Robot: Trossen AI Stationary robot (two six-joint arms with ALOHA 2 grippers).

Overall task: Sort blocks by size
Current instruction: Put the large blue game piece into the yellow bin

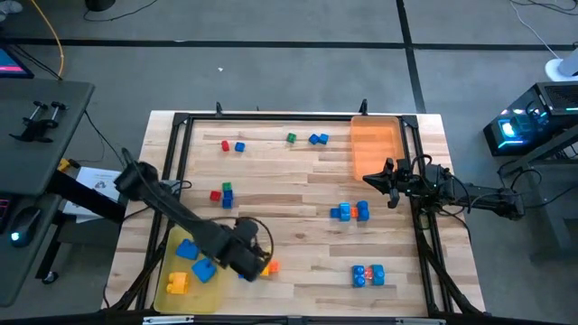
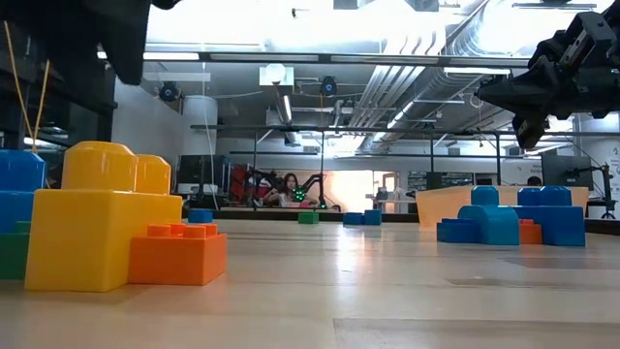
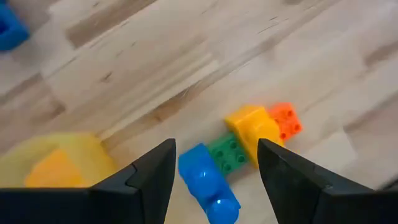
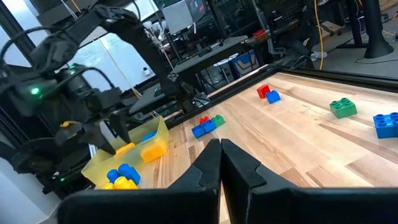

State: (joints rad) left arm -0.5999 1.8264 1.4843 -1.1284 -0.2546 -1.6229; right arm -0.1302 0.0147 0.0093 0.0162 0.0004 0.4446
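A joined row of blocks lies on the table beside the yellow tray (image 1: 185,289): a blue one (image 3: 208,183), a green one (image 3: 229,152), a larger yellow one (image 3: 252,124) and a small orange one (image 3: 287,121). My left gripper (image 3: 214,149) hangs open above the row's blue and green end and touches nothing; it also shows in the high view (image 1: 256,264). The low view shows the yellow block (image 2: 97,223) and the orange block (image 2: 179,254) resting on the table. My right gripper (image 4: 221,155) is shut and empty, raised by the near end of the orange tray (image 1: 375,144).
The yellow tray holds blue and yellow blocks (image 1: 190,262). Loose blocks lie at the far left (image 1: 232,145), far middle (image 1: 291,138) (image 1: 318,139), left middle (image 1: 222,192), right middle (image 1: 349,212) and near right (image 1: 368,274). A black frame rims the table (image 1: 181,126).
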